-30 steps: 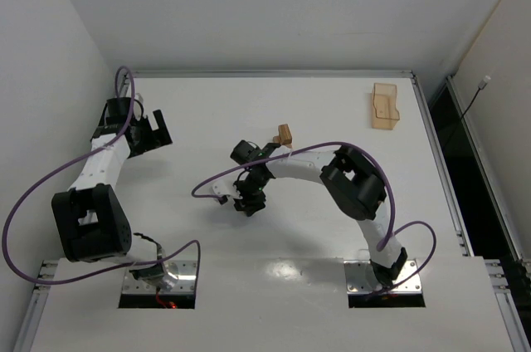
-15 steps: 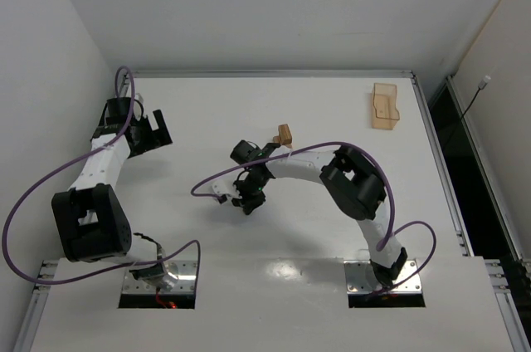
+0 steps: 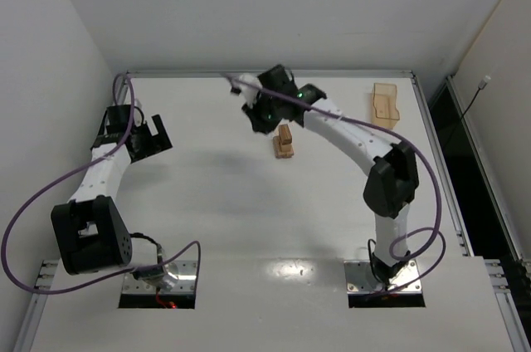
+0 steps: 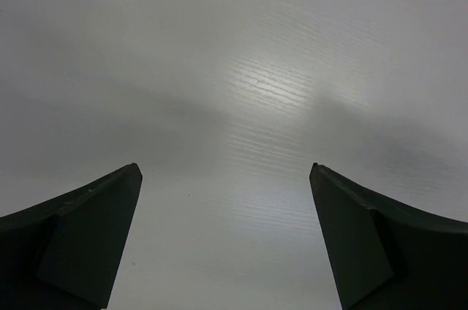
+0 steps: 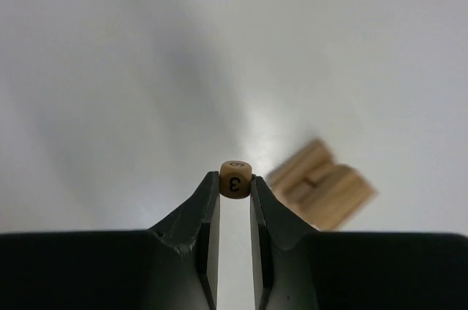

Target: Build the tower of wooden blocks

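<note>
The tower (image 3: 284, 141) is a small stack of light-tan wood blocks on the white table, far of centre. It also shows in the right wrist view (image 5: 322, 186), blurred, just right of my fingers. My right gripper (image 3: 259, 119) hangs above the table, just far-left of the tower. It is shut on a tiny tan cube marked with a 3 (image 5: 235, 178), held between its fingertips (image 5: 235, 180). My left gripper (image 3: 153, 138) is at the far left of the table, open and empty (image 4: 224, 171) over bare table.
A translucent orange-tan plastic tray (image 3: 386, 106) stands at the far right of the table. A metal rail (image 3: 265, 74) runs along the table's far edge. Purple cables loop from both arms.
My right arm has swung from the near-left middle of the table out to the far side, beside the tower. The left arm has shifted only slightly.
</note>
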`<action>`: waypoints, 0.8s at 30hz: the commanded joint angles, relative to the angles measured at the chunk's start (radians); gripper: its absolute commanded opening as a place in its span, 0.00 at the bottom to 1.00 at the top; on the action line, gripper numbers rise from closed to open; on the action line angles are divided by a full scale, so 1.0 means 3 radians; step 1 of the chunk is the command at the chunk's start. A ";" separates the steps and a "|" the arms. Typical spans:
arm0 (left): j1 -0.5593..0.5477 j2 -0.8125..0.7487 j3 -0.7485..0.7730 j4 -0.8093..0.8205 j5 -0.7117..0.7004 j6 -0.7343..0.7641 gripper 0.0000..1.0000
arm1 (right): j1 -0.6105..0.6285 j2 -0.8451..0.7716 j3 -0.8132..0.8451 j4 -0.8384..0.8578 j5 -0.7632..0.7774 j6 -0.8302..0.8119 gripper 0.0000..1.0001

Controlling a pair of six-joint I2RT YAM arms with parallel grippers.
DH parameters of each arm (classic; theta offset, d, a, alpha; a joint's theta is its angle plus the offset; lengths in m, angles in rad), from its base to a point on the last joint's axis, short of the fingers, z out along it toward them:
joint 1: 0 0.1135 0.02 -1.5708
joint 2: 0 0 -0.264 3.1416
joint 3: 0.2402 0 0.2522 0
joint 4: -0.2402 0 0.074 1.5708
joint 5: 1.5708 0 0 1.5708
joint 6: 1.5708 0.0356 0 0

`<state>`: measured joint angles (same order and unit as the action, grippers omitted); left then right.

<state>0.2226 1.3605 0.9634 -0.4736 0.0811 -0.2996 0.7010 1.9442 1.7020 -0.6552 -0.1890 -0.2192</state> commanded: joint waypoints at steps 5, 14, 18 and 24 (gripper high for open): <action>0.0030 -0.0061 0.0158 0.0111 -0.0055 -0.0075 1.00 | -0.0500 0.0141 0.0769 -0.0362 0.0911 0.1389 0.00; 0.0030 0.0000 0.0250 0.0045 -0.0055 -0.0075 1.00 | -0.0685 0.0437 0.0632 -0.0460 0.0600 0.1590 0.00; 0.0030 0.0031 0.0250 0.0045 -0.0055 -0.0075 1.00 | -0.0746 0.0473 0.0550 -0.0460 0.0538 0.1666 0.00; 0.0030 0.0062 0.0250 0.0045 -0.0055 -0.0075 1.00 | -0.0746 0.0570 0.0509 -0.0460 0.0497 0.1666 0.00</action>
<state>0.2226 1.3769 1.0050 -0.4713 0.0700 -0.3122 0.4843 2.0956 1.8534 -0.8036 -0.0212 0.2531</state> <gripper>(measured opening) 0.996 0.133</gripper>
